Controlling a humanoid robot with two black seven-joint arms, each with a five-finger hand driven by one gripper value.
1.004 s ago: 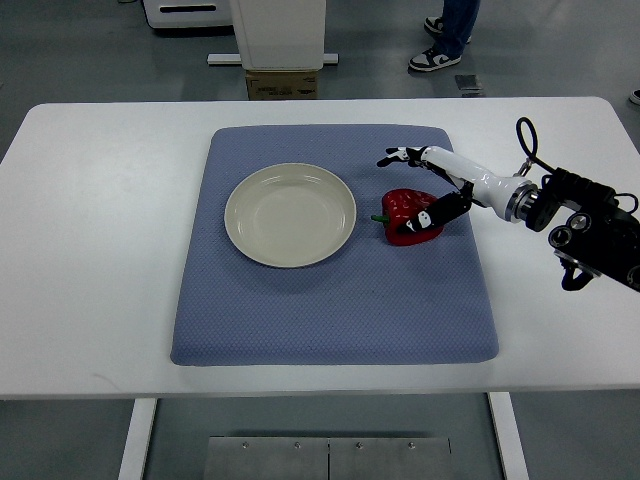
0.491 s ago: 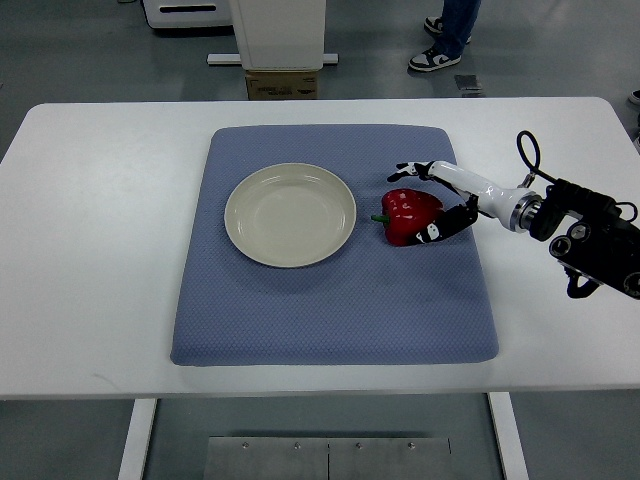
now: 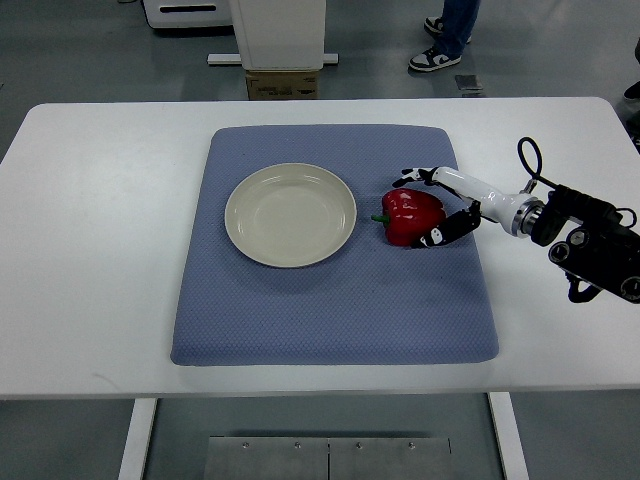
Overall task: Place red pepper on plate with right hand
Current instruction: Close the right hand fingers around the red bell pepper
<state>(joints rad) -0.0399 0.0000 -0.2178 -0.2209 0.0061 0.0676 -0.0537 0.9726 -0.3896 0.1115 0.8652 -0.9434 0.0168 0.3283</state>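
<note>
On the blue mat (image 3: 330, 300), toward its right side, my right hand (image 3: 443, 207) cups the one red pepper (image 3: 410, 215), fingers (image 3: 412, 175) curled around its far side and thumb against its near side, the pepper resting on the mat. Just left of the pepper sits one empty cream plate (image 3: 290, 214), apart from it. Beyond the mat's far edge stands one cardboard box (image 3: 282, 84).

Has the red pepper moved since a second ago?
No. The red pepper sits at the same spot right of the plate; only the right hand came down around it.
</note>
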